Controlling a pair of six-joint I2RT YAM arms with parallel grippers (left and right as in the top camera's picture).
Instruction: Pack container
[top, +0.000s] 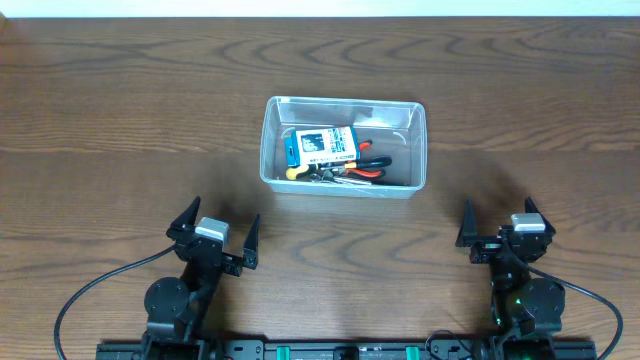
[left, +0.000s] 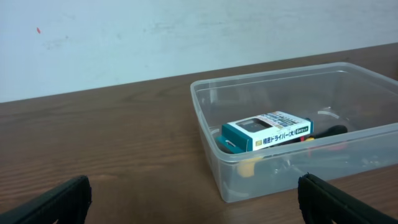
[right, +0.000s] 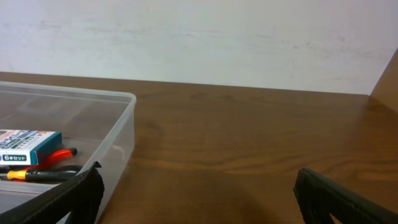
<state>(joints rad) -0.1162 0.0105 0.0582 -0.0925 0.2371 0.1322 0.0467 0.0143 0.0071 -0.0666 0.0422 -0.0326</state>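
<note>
- Left gripper (top: 226, 208) is raised above the near edge of the table (top: 120, 120), fingers spread wide and holding nothing; right gripper (top: 499, 205) sits the same way on the other side, also spread and empty
- Clear container (top: 343, 100) stands on the table ahead of both arms and between them, apart from either gripper; its long axis runs side to side, across the line of reach
- Inside it a blue and white box (top: 322, 146) lies on top of red-handled pliers (top: 372, 168) and a yellow-handled tool (top: 293, 172); every tool in view is already in the container
- Left arm looks the nearer one; its wrist camera shows nearly the whole container ahead and to its right, while the right wrist camera catches only one corner at its left edge
- Any next reach would, I judge, go forward and inward, more easily from the left
</note>
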